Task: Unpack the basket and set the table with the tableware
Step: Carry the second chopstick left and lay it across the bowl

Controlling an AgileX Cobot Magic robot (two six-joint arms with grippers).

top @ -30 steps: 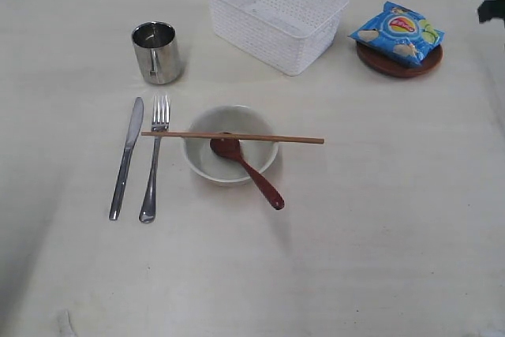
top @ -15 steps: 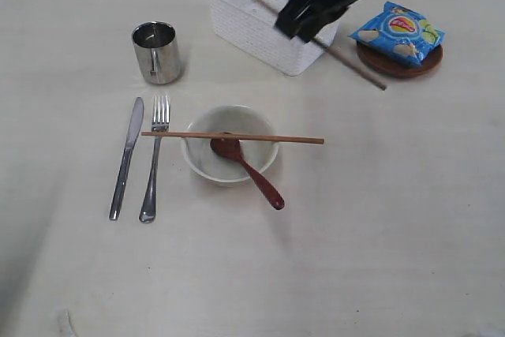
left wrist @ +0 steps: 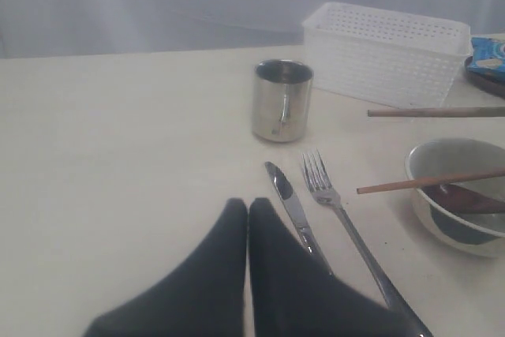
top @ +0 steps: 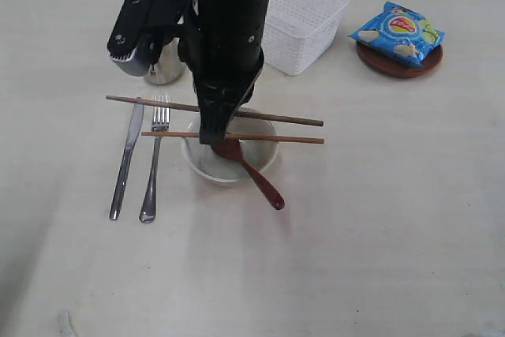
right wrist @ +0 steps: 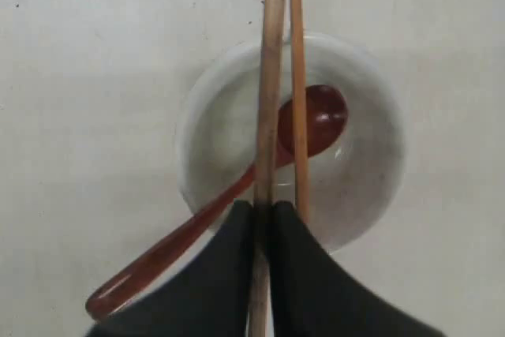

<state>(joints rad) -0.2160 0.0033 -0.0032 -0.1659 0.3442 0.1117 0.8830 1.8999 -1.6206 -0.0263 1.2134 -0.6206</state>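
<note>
My right gripper (right wrist: 263, 207) pinches a chopstick (top: 293, 121) level over the bowl (top: 267, 160) — just beside the second chopstick (top: 292, 140) lying across its rim; whether mine touches the rim, I can't quite tell. The spoon (top: 263, 183) rests in the bowl. My left gripper (left wrist: 248, 209), pressed together and empty, hangs near the knife (left wrist: 289, 201) — basket (top: 308, 13) beyond.

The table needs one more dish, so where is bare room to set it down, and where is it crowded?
Bare: the table's wide stretch below the knife, fork and spoon in the exterior view, and the right side between bowl and chips bag. Crowded: over the bowl, where the right fingers hold a chopstick near the resting chopstick.
</note>
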